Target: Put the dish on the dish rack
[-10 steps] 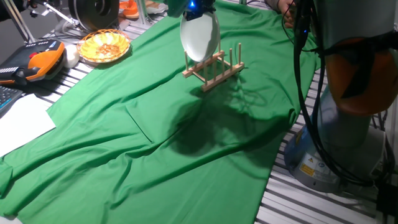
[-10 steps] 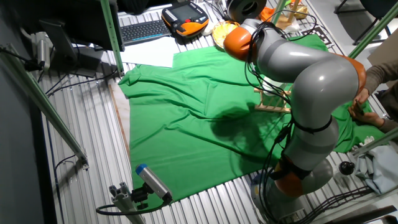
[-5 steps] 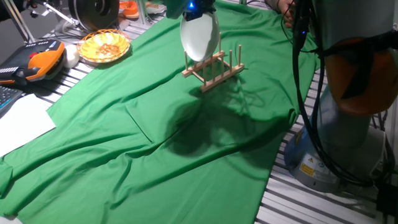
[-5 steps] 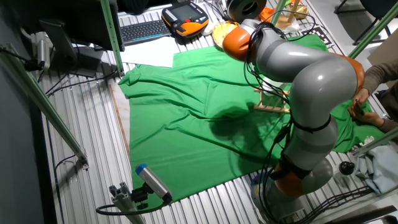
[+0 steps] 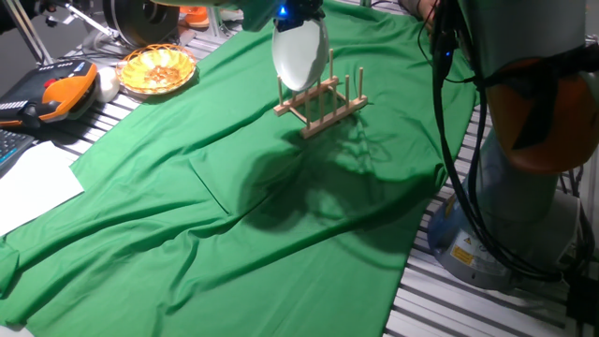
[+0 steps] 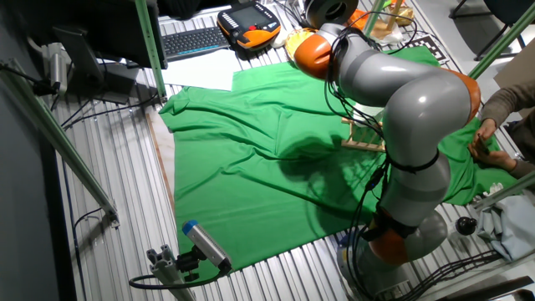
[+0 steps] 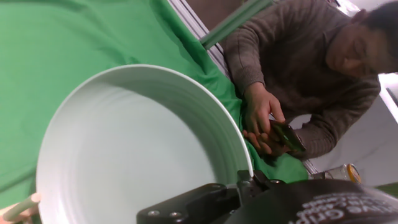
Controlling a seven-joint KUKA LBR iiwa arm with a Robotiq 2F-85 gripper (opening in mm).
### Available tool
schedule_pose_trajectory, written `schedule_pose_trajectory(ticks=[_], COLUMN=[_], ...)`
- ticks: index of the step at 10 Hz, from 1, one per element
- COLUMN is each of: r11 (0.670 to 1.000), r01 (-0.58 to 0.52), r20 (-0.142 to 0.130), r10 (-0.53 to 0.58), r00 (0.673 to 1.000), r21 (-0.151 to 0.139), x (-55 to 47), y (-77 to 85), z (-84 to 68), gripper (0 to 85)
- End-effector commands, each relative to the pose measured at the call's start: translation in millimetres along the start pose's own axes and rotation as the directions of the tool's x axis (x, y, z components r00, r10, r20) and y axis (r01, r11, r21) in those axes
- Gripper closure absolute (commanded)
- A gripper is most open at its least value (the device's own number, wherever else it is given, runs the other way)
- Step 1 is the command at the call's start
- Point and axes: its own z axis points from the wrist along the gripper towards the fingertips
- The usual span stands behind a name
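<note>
Arm hides dish rack point(image 6: 365, 138) partly; jaws' grip not visible.

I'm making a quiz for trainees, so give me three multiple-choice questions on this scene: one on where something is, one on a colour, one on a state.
1. Where is the dish?
A. upright at the dish rack
B. flat on the cloth
C. in the basket

2. What colour is the cloth?
A. blue
B. green
C. red

3. How does the gripper stand?
A. open, away from everything
B. shut on the dish's rim
C. shut on the rack

Answers: 1 A, the plate stands on edge at the pegs. 2 B, green covers the table. 3 B, the hand view shows the rim clamped.
</note>
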Motion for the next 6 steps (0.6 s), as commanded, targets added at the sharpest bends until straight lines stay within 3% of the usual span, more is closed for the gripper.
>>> schedule_pose_trajectory(ticks=[1, 6], r11=[1.0, 1.0], r01=[-0.006, -0.021], r20=[-0.001, 0.003], r10=[0.006, 0.021], r00=[1.0, 1.0], r21=[-0.003, -0.013], x=[0.1, 3.7], y=[0.6, 5.2], z=[0.3, -0.4], gripper=[85.0, 85.0])
